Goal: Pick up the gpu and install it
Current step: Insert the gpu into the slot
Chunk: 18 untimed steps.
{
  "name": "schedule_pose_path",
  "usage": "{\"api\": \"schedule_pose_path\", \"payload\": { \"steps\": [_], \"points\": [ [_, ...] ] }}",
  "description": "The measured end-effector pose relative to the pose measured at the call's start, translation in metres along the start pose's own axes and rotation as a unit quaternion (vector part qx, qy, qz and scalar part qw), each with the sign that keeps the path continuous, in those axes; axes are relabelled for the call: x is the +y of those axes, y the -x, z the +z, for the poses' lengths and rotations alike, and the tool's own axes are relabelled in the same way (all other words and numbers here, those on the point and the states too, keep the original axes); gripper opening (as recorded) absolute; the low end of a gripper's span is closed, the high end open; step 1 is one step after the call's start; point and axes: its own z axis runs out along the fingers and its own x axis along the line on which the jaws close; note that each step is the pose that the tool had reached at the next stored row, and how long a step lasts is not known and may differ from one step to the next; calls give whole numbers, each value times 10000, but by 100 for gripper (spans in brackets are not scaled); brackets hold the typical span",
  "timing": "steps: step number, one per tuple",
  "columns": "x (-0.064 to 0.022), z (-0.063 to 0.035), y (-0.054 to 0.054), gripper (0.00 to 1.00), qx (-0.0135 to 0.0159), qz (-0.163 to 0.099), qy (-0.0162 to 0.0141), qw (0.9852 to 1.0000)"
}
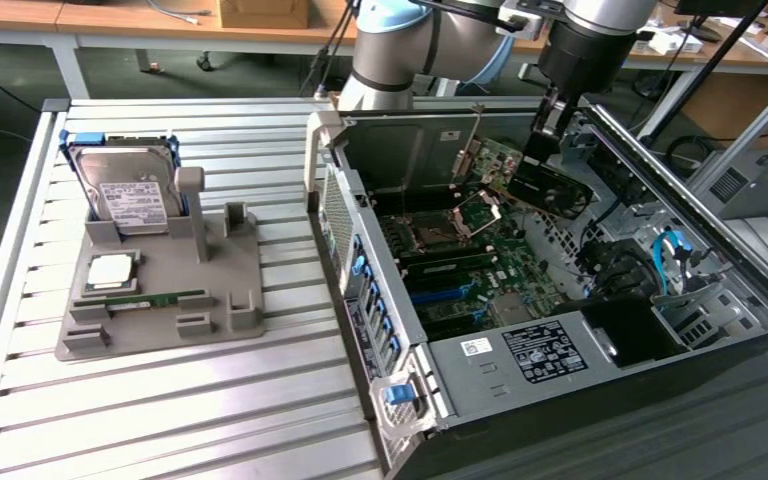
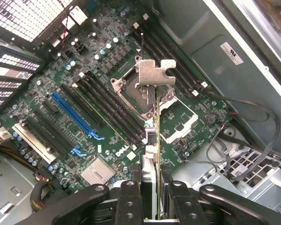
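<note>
one claw [image 2: 153, 190] clamped on gpu [image 1: 554, 192] over open case [image 1: 340, 215]; slatted metal table [image 1: 157, 400]; workbenches [image 1: 117, 18] behind

Support: slatted metal table [image 1: 157, 420], it takes the left and lower part of the frame | Left of centre: grey plastic holder [image 1: 237, 300] lying flat on the slats | Right half: open computer case [image 1: 491, 372] lying on its side, near the holder, not touching it
</note>
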Motion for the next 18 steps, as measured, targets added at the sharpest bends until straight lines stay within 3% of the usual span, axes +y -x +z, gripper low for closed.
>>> {"api": "schedule_pose_path", "payload": {
  "steps": [18],
  "points": [
    [0,0,0,27,-7,-302,5,9995]
  ]
}}
